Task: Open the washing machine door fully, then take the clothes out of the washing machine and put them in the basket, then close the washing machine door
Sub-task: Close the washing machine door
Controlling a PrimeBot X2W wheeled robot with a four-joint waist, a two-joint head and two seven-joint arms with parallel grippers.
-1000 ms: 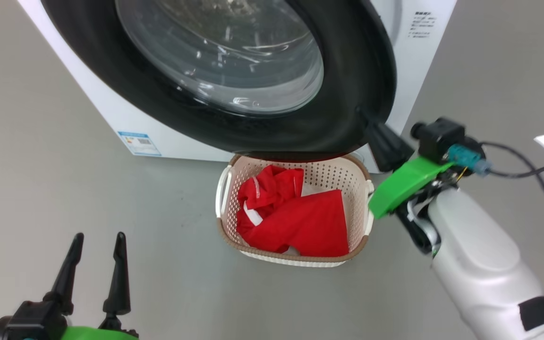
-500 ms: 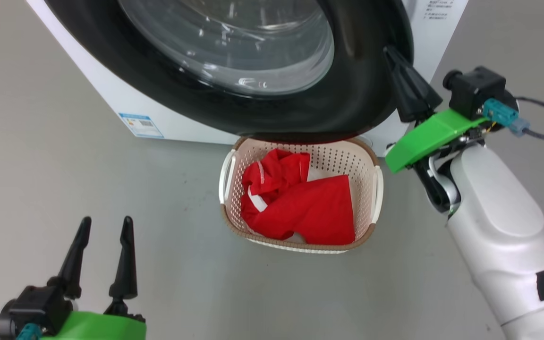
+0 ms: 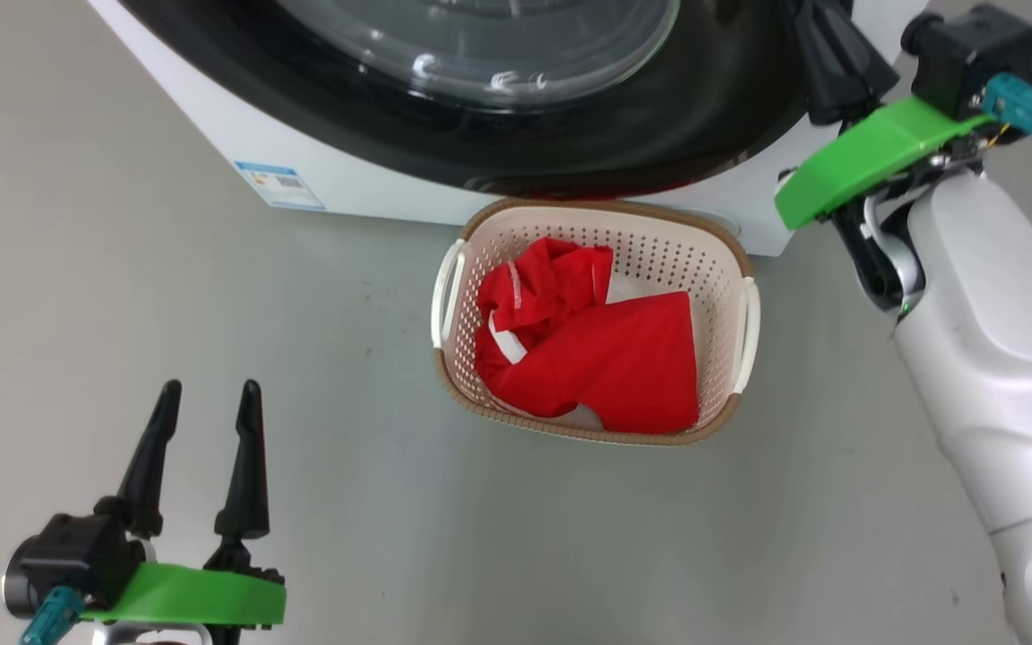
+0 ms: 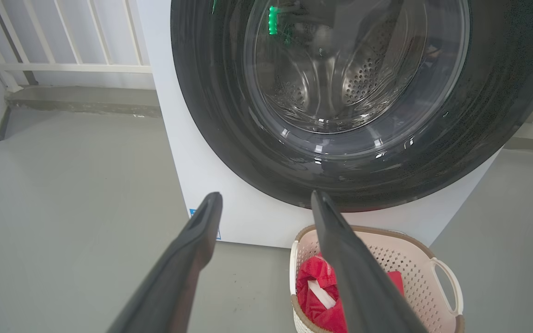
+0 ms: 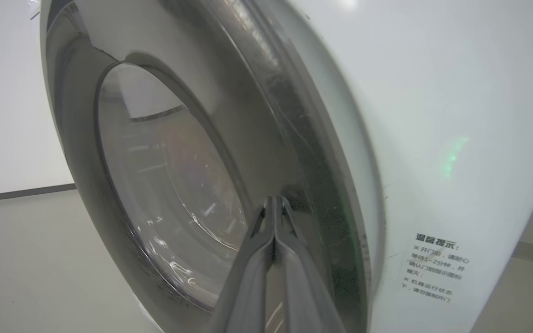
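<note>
Red clothes (image 3: pixel 606 367) lie in basket (image 3: pixel 659 260), 6 o'clock under door (image 3: pixel 704 116). Right hand (image 5: pixel 275 200), fingers pressed together, tips on door rim at 3 o'clock, likely to push it shut. Left hand (image 3: pixel 211 387) spread, idle, 8 o'clock.

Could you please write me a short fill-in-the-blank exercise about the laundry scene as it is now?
1. The clothes lying in the basket are ____ in colour.
2. The left claw stands ____, with nothing between its fingers.
3. The right claw is ____, its tips at the black rim of the washing machine door.
Missing words: red; open; shut.
</note>
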